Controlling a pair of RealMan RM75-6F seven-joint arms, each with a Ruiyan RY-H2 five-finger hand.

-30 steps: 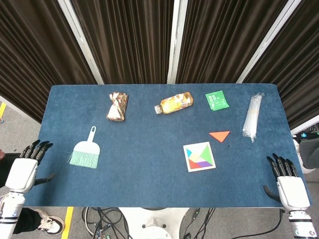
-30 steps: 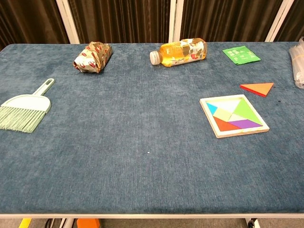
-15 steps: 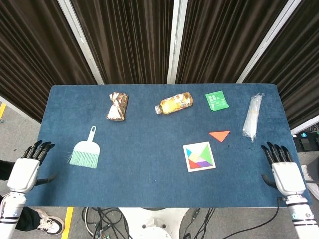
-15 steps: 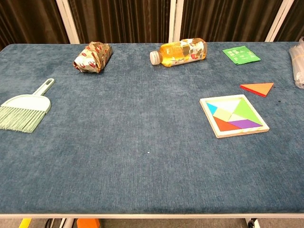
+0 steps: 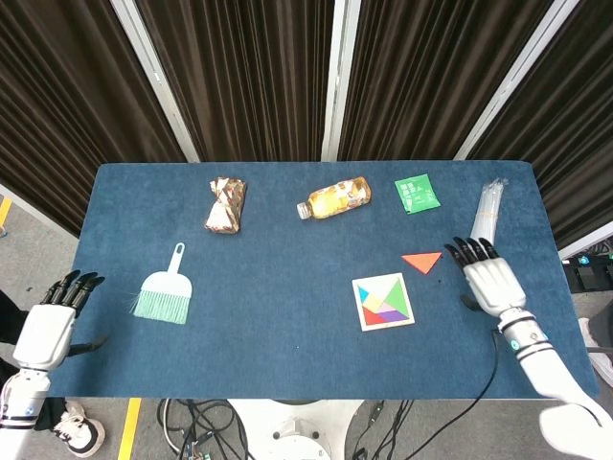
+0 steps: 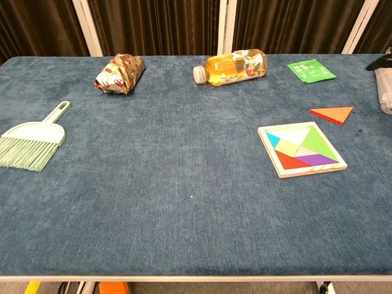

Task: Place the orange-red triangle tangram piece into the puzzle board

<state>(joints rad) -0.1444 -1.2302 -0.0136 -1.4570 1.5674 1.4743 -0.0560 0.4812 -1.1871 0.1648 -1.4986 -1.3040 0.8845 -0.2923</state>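
— Two hands to mind, operator. What do you see at the far left?

— Your left hand (image 5: 53,321) hangs off the table's (image 5: 287,326) lower-left corner in the head view, fingers apart, holding nothing. It looks parked clear of the work.

— And along the cloth from there?

— You have a green brush (image 5: 165,297) at middle left, lying flat. Above it, toward the upper left, sits a crumpled snack packet (image 5: 226,203). At top centre a bottle (image 5: 335,198) lies on its side with amber liquid inside, cap on as far as I can tell. None of these belongs to your job.

— Where is the piece?

— Your orange-red triangle (image 5: 421,261) lies flat on the cloth at centre right, just above and to the right of the puzzle board (image 5: 383,301), apart from it. The board is a shallow tray already holding several coloured pieces; the chest view shows it nearly full, and I cannot tell which slot is free.

— And the right side?

— Your right hand (image 5: 487,276) hovers just beside the triangle on its right, fingers spread, empty, not touching it. I judge you placed it there to reach for the piece. Above sit a green packet (image 5: 417,194) and a clear bag of straws (image 5: 487,222).
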